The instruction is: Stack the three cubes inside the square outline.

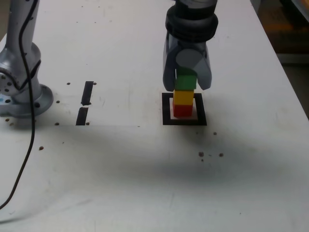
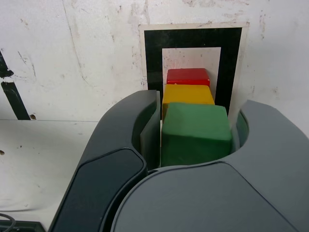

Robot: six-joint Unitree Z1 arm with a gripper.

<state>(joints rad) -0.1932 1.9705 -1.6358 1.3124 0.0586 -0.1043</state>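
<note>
Landmark: square outline (image 1: 184, 109), black tape border with white interior, laid on the white table (image 1: 145, 183).

Item 1. Red cube (image 1: 183, 110). Seated on the white interior of the square outline, within the border. Bottom of the stack.

Item 2. Yellow cube (image 1: 183, 97). Set squarely on the red cube, directly above the outline's interior.

Item 3. Green cube (image 1: 186, 80). Placed on top of the yellow cube, above the outline; edges are seen roughly aligned with the cube beneath in the wrist view, where it is flanked closely by both jaws.

Item 4. Gripper (image 1: 187, 79). Positioned over the square outline, jaws lowered on either side of the green cube, which appears clasped between them. Contact on the wrist view's right side seems close; whether pressure is being applied cannot be confirmed.

Item 5. Two short black tape strips (image 1: 84, 102). Well apart from the outline, toward the exterior view's left. Not part of the task.

Item 6. Arm base (image 1: 21, 92) with cable (image 1: 30, 140). Farther from the outline than the strips, on the same side.

Step in hand, as judged: placement of the third cube; the stack reads as complete in form but not yet let go.

Next move, as judged: the jaws are to be parted evenly and the gripper lifted straight up, so that the green cube is not dragged sideways and the column not toppled.
</note>
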